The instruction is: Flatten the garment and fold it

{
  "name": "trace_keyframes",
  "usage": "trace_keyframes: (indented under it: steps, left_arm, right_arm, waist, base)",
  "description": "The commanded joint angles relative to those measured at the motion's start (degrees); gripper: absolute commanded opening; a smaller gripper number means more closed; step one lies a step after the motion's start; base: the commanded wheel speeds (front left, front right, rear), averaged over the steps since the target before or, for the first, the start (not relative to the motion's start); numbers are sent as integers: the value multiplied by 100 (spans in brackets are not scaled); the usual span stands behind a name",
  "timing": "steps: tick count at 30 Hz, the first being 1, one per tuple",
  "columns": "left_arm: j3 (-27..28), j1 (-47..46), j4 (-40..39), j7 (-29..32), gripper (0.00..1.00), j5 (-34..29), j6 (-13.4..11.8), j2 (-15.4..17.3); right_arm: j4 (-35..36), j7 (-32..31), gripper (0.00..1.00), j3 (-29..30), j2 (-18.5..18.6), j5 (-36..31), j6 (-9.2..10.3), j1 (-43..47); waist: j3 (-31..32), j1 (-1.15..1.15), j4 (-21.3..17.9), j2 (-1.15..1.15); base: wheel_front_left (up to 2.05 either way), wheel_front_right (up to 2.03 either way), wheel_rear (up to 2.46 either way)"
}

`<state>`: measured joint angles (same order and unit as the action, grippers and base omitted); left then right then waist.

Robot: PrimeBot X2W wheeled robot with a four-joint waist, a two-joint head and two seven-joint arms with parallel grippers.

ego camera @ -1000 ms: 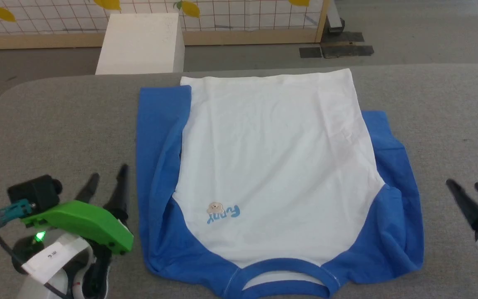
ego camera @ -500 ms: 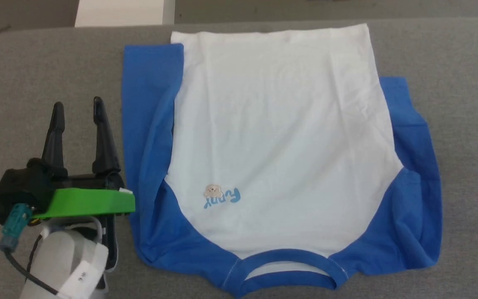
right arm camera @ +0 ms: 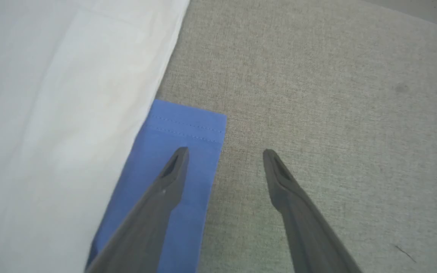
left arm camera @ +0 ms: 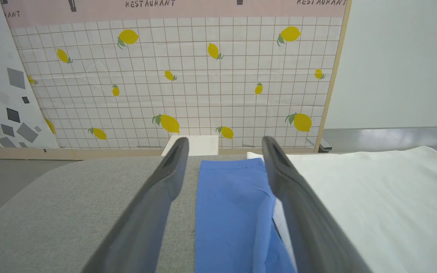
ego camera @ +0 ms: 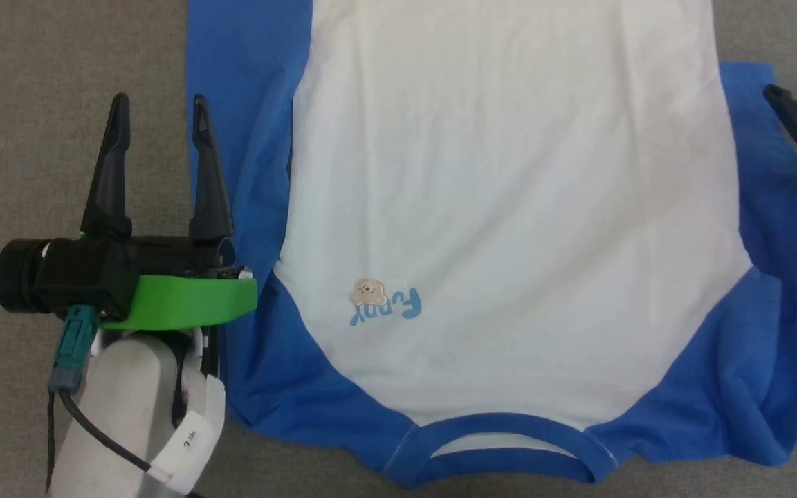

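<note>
The garment (ego camera: pixel 509 180) lies flat on the grey table, a white body with blue sleeves, its collar (ego camera: pixel 502 432) nearest me and a small logo (ego camera: pixel 385 304) on the chest. My left gripper (ego camera: pixel 158 111) is open beside the garment's left sleeve (ego camera: pixel 246 152), its inner finger over the sleeve's edge. In the left wrist view the left gripper (left arm camera: pixel 224 146) straddles that blue sleeve (left arm camera: pixel 233 208) well above the cloth. My right gripper (right arm camera: pixel 225 153) is open over the cuff of the right sleeve (right arm camera: pixel 180 125), one finger above blue cloth, the other above bare table. One of its fingers (ego camera: pixel 786 114) shows at the right edge.
Grey fabric table (right arm camera: pixel 336 94) surrounds the garment on both sides. Beyond the table's far edge stand a white box (left arm camera: pixel 197 145) and a lemon-patterned grid wall (left arm camera: pixel 203 83).
The head camera has tilted down and closer. The left gripper has moved forward and inward to the left sleeve's edge. The right gripper has come in to the right sleeve's cuff.
</note>
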<state>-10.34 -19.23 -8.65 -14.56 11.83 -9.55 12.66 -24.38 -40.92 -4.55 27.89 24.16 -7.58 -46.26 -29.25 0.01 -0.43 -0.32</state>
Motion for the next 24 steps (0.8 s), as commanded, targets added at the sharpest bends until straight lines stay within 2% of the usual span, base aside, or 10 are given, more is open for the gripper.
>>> trace_keyframes:
  steps: [1,7,8,9,13,19,24]
  left_arm:
    - [-2,-118,-44,-42,100,-73,37,-46]
    - [78,-135,-32,-43,100,-132,88,-267]
    - [152,-117,-33,-43,100,-165,116,-347]
    - [173,-108,-32,-43,100,-176,130,-361]
    - [256,-47,34,-43,100,-188,212,-423]
    - [397,61,135,-43,100,-164,363,-516]
    - [555,273,235,-43,100,-110,489,-597]
  right_arm:
    - [-61,11,100,-87,16,10,9,-131]
    - [-407,-83,100,-578,156,130,9,-307]
    - [-566,-245,23,-686,205,305,9,-315]
    - [-597,-289,1,-716,217,358,9,-311]
    - [-722,-197,0,-607,287,523,9,-312]
    - [-922,616,0,139,235,755,9,-234]
    - [-1149,1089,0,904,406,907,9,258]
  waist:
    - [-313,-1,165,32]
    - [-448,-1,194,32]
    - [-432,-1,184,32]
    - [-418,-1,177,32]
    - [-287,-1,126,32]
    - [143,-1,-10,32]
    - [667,-1,-156,32]
  base:
    - [0,0,0]
    - [0,0,0]
    - [0,0,0]
    - [0,0,0]
    - [0,0,0]
    - [0,0,0]
    - [0,0,0]
